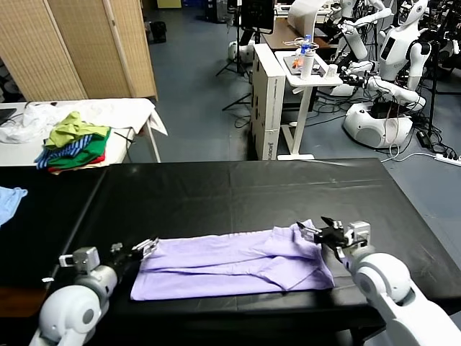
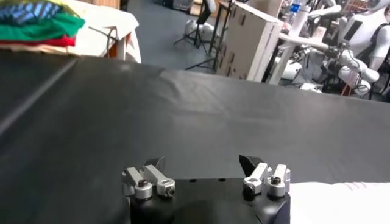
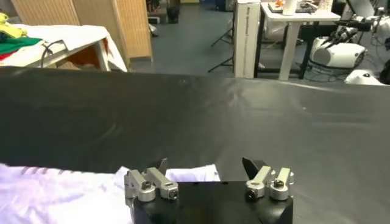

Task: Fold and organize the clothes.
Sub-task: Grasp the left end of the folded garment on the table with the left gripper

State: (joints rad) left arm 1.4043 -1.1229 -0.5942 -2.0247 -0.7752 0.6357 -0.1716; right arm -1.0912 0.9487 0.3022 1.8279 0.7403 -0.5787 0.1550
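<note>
One lavender T-shirt (image 1: 238, 263) lies folded into a long band at the black tabletop's (image 1: 238, 191) near edge. Left claw (image 1: 145, 247) and right claw (image 1: 315, 229), both spread and empty, flank its ends.

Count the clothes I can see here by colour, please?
Lavender T-shirt, folded on the black table: 1
Light blue garment at the table's left edge: 1
Lime, green, striped and red pile on the white side table: at least 4
Total: at least 6
</note>
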